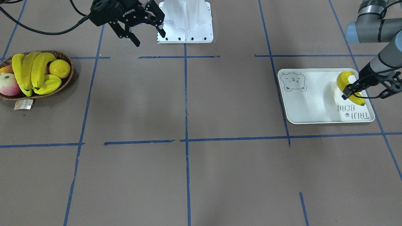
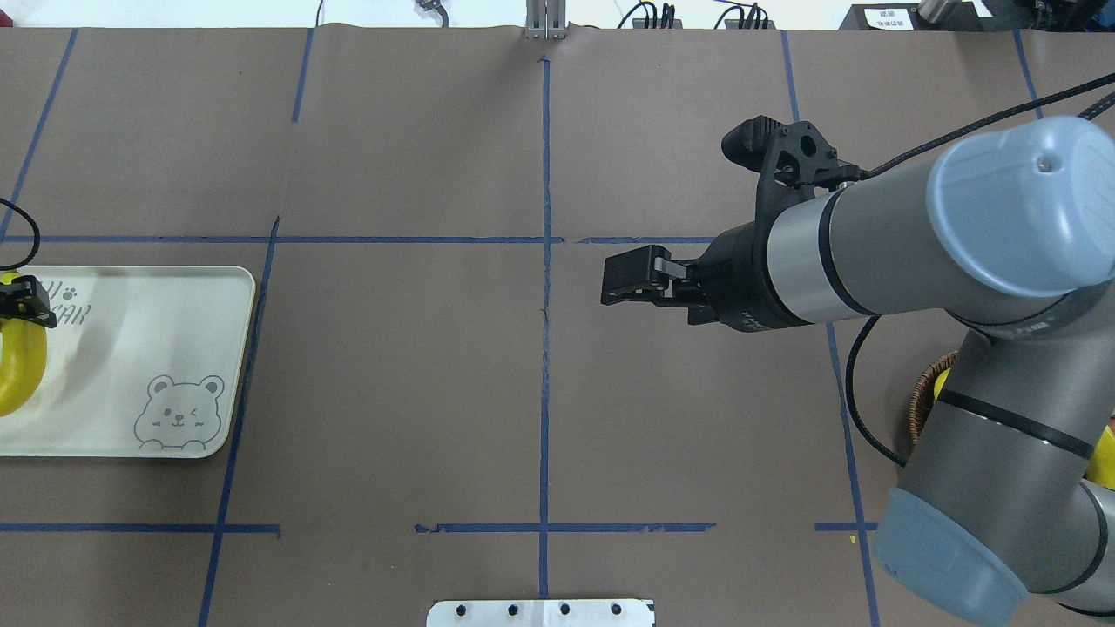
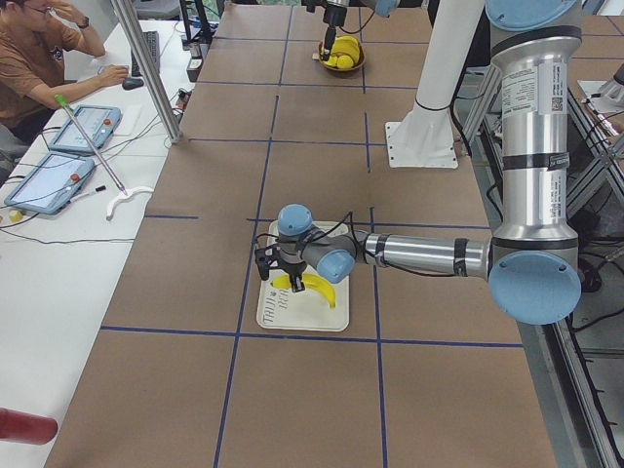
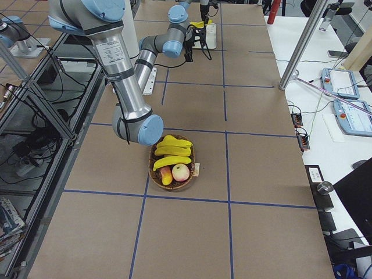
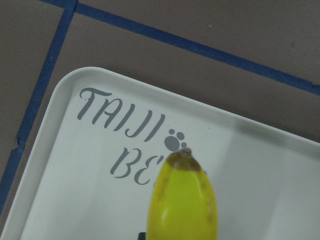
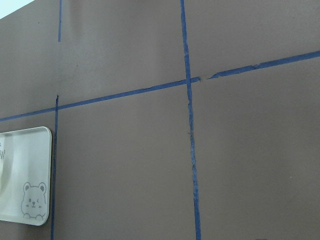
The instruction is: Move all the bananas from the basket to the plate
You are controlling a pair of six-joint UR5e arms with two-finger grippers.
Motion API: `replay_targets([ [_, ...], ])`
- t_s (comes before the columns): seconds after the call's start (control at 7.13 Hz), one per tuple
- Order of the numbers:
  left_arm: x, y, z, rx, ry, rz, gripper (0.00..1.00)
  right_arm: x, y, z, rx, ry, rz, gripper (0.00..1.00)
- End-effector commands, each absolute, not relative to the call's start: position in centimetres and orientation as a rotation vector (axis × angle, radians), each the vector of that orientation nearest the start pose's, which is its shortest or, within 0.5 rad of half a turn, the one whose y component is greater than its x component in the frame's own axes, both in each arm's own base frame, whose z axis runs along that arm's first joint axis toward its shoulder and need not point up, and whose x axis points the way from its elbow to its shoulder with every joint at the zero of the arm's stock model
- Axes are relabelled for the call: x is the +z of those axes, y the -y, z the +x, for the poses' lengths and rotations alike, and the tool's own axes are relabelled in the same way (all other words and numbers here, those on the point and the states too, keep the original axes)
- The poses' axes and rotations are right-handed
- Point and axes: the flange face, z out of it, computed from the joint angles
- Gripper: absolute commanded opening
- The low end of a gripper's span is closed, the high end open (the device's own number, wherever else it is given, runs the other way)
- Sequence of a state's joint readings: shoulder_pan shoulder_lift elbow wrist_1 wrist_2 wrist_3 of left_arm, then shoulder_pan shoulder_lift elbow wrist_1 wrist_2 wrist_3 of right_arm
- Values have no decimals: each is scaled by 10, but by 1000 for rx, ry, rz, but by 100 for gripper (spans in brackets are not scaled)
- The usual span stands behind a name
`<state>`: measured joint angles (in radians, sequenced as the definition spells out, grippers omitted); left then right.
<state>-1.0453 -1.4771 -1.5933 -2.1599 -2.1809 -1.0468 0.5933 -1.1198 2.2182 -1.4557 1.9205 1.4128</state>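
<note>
- Now, banana number one (image 1: 344, 80) looks to be held just above the plate (image 1: 314, 94). It hangs over the plate's left end, and its far tip reaches the grey lettering.
- The left gripper (image 1: 363, 94) has its jaws closed on the fruit. By my read that is a hold, not yet a release.
- The right gripper (image 1: 150, 38) hovers over the table toward the right side, jaws apart and carrying nothing.
- Three bananas (image 1: 29, 70) lie in the basket (image 1: 69, 78) at the far right, well apart from the plate. They are packed beside a lemon (image 1: 59, 68), a starfruit (image 1: 47, 85) and a reddish fruit (image 1: 8, 85).
- So the step in hand is the drop-off of the first banana, with most of the job to come.
- Next, the left arm should set the banana down, let go and lift straight up so a finger does not drag the banana. The right arm must then swing to the basket and take a long curved banana, not the short ridged starfruit lying against them.
- On edges, the banana hangs close to the plate's left rim, so a nudge that way could land it on the raised lip.
- For room, the bear-face half of the plate is bare and gives plenty of landing space. A wide stretch of brown table with blue tape lines lies between basket and plate for the carry.
</note>
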Motion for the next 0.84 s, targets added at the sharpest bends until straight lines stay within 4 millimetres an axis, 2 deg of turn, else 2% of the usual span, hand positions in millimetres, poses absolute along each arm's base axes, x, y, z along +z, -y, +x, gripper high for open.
replay_targets([
  [0.0,654,453,173,-294,-754,-59,4,135,354,-348,167,1228,156,100],
  [0.14,657,453,173,-253,-751,-47,78,137,354,-347,167,1225,155,100],
  [0.28,652,453,172,-228,-762,-35,99,137,353,-346,167,1225,155,100],
  [0.56,632,460,162,-240,-783,-5,99,136,353,-344,167,1229,158,100],
  [0.7,612,461,156,-243,-813,-18,99,145,355,-340,175,1214,151,100],
])
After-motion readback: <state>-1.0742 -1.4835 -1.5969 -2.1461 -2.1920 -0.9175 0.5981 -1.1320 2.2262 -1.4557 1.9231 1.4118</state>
